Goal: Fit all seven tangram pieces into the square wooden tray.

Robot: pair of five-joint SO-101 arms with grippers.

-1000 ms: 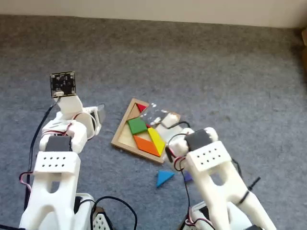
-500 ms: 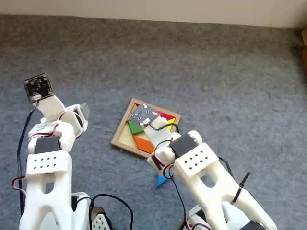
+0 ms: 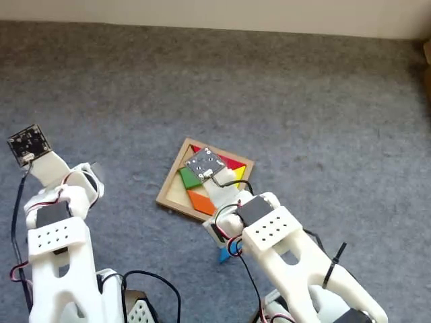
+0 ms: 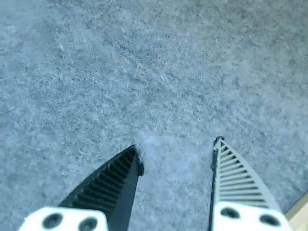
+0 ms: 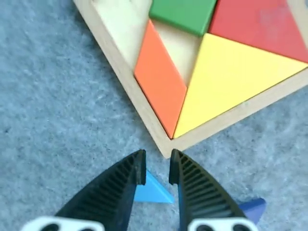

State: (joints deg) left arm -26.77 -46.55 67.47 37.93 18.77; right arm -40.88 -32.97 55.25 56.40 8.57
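The square wooden tray (image 3: 168,195) lies on the carpet and holds a green square (image 5: 185,14), a red triangle (image 5: 260,26), a yellow triangle (image 5: 231,77) and an orange parallelogram (image 5: 159,82). Bare wood (image 5: 120,29) shows beside them. My right gripper (image 5: 157,166) hangs just off the tray's near corner, its fingers a little apart. A light blue triangle (image 5: 153,190) lies on the carpet between and below them, also seen under the right arm (image 3: 224,254). A dark blue piece (image 5: 252,207) lies nearby. My left gripper (image 4: 178,154) is open over bare carpet, left of the tray (image 3: 91,176).
Grey carpet (image 3: 303,101) covers the whole floor, with wide free room behind and to the right of the tray. A light wooden corner (image 4: 299,214) shows at the edge of the left wrist view. Cables hang by both arm bases.
My left arm has swung left, away from the tray. My right arm has moved slightly left so its gripper now sits over the light blue triangle.
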